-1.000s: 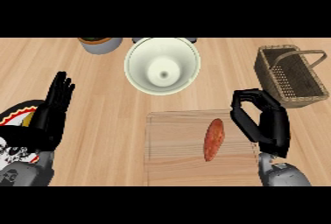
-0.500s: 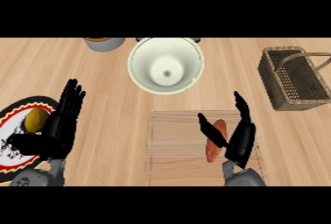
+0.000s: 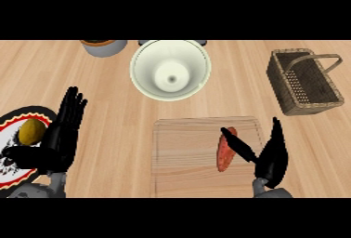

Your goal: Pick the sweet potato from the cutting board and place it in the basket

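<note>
Head view
Sweet potato: reddish oblong sweet potato lies on the pale wooden cutting board, right of centre.
Right hand: black right hand spread wide, fingers straight beside the sweet potato, thumb across it.
Basket: brown wicker basket, well apart, upper right.
Left hand: black left hand, fingers straight, at left.

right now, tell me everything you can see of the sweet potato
The sweet potato is long, slim and reddish-orange, with smooth-looking skin and tapered ends. It lies flat on the right part of the cutting board, its length running roughly up and down the view, with the top end tilted slightly right. The open right hand stands just to its right. The thumb crosses its upper half and hides a strip; whether it touches cannot be told.
</note>
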`<act>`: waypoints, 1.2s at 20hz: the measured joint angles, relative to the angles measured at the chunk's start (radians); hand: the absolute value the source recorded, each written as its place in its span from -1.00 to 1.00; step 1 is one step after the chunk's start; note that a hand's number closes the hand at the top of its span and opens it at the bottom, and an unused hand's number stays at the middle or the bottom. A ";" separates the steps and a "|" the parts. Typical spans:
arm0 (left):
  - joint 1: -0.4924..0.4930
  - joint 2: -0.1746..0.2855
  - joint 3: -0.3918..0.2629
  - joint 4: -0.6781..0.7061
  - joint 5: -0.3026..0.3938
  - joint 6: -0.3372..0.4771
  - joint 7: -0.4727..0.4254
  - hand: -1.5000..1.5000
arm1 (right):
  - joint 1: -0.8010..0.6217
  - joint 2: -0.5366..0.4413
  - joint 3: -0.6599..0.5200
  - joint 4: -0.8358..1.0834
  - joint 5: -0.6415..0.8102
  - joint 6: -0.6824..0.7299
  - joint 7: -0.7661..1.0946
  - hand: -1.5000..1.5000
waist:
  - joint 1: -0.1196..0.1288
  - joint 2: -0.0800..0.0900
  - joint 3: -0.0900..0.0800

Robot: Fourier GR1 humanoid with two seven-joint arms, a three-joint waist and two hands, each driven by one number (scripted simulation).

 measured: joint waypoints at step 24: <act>0.019 -0.028 -0.014 -0.027 -0.017 0.013 0.005 0.00 | -0.201 0.059 0.029 -0.334 0.217 0.783 0.556 -1.00 | 0.012 0.001 0.018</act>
